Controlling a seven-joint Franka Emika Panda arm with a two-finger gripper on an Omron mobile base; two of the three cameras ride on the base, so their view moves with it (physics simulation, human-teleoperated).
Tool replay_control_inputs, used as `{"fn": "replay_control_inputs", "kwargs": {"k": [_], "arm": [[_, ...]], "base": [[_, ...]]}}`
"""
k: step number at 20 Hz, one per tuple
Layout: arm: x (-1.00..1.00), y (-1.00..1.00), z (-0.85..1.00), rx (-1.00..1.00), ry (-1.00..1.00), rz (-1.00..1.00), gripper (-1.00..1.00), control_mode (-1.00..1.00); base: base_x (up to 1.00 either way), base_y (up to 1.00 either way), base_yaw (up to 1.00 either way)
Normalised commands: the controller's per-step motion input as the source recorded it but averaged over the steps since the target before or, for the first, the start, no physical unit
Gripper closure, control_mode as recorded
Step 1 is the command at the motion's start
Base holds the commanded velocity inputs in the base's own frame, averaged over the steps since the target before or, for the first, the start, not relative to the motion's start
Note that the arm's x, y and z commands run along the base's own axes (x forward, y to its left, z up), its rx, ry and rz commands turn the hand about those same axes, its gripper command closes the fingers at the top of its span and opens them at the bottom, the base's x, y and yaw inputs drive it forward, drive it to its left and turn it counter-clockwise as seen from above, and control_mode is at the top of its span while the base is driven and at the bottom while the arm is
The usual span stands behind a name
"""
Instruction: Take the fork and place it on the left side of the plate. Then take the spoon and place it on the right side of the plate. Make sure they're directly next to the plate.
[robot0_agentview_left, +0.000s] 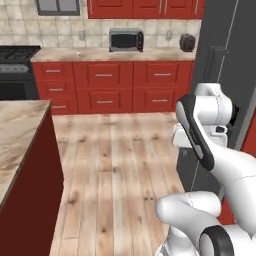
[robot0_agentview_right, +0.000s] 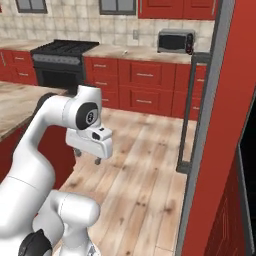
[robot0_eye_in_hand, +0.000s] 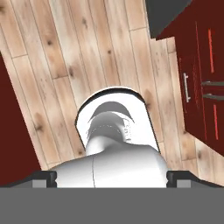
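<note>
Hand (robot0_agentview_right: 86, 157) released, jaws wide, grasping nothing, hanging over wooden floor (robot0_agentview_right: 145, 165); tabletop (robot0_agentview_left: 17, 130) at left; microwave (robot0_agentview_left: 126, 39) far.

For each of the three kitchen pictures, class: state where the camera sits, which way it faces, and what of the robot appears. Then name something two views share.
Left base view: behind the arm's left, facing the red cabinets; arm rises lower right.
Right base view: behind its right, facing the stove; arm rises lower left, gripper hanging with jaws open.
Hand view: on the hand, facing down at the wooden floor; dark fingertips at the bottom.
Shared: both base views show the microwave.
</note>
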Motion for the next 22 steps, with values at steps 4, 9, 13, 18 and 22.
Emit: {"fn": "replay_control_inputs", "kwargs": {"k": [4,9,13,18,22], "arm": [[0.0,0.0,0.0,0.0,0.0,0.0,-1.0,1.0],[0.0,0.0,0.0,0.0,0.0,0.0,-1.0,1.0],[0.0,0.0,0.0,0.0,0.0,0.0,-1.0,1.0],[0.0,0.0,0.0,0.0,0.0,0.0,-1.0,1.0],[0.0,0.0,0.0,0.0,0.0,0.0,-1.0,1.0]], "base": [[1.0,0.57,0.33],[1.0,0.14,0.18],[1.0,-0.07,0.02],[1.0,-0.17,0.0],[1.0,0.0,0.0]]}}
